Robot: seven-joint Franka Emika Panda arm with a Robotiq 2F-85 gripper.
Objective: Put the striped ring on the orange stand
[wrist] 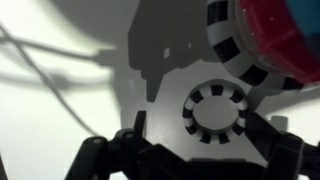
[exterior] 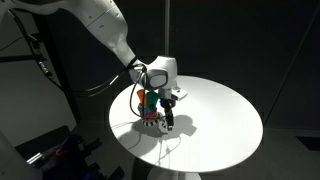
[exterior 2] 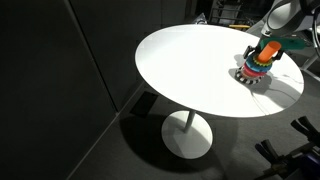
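Observation:
In the wrist view the small striped ring (wrist: 213,113) lies flat on the white table (wrist: 60,110). My gripper (wrist: 205,138) is open just above it, with one dark finger on each side of the ring and neither touching it. The ring-stacking toy stands beside it, with a wider black-and-white ring (wrist: 235,52) under a red ring (wrist: 272,35). In both exterior views my gripper (exterior: 166,108) (exterior 2: 272,42) hangs low next to the toy (exterior: 148,104). The orange stand (exterior 2: 265,50) shows as an orange top above the coloured rings; it is out of the wrist view.
The round white table (exterior: 225,120) (exterior 2: 190,70) stands on a single pedestal against a dark background. A thin cable (wrist: 50,55) and its shadows run over the tabletop near the toy. The table edge is close behind the toy (exterior 2: 257,68).

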